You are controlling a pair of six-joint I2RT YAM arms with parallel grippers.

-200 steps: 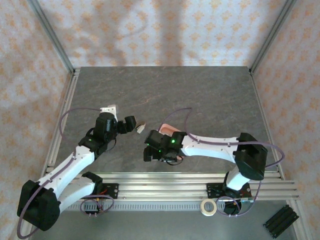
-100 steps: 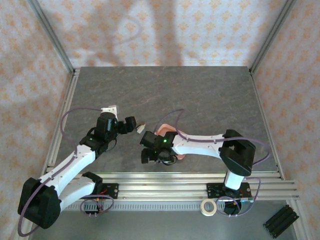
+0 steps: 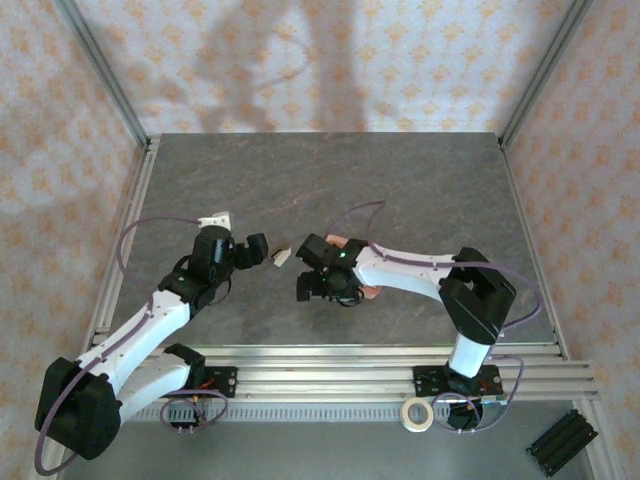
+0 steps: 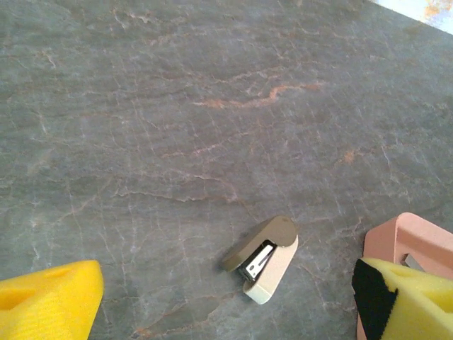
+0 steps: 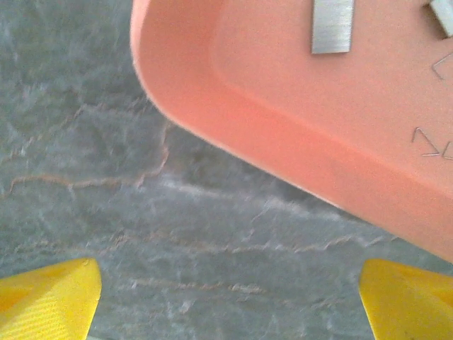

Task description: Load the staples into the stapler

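From above, the left tool (image 3: 262, 250) hovers, spread wide, just beside the tiny pale beige-and-white mini stapler (image 3: 283, 256) on the grey stone-patterned counter (image 3: 400, 190). The right tool (image 3: 305, 288) sits near the salmon-pink rectangular tray (image 3: 343, 242).

Left wrist now: the mini stapler lies on the counter ahead of the wide yellow fingers (image 4: 49, 304), nothing gripped, and a tray corner is just to its right.

Right wrist: jaws wide and empty over bare counter, with small grey metal staple strips (image 5: 331, 27) lying in the tray ahead.
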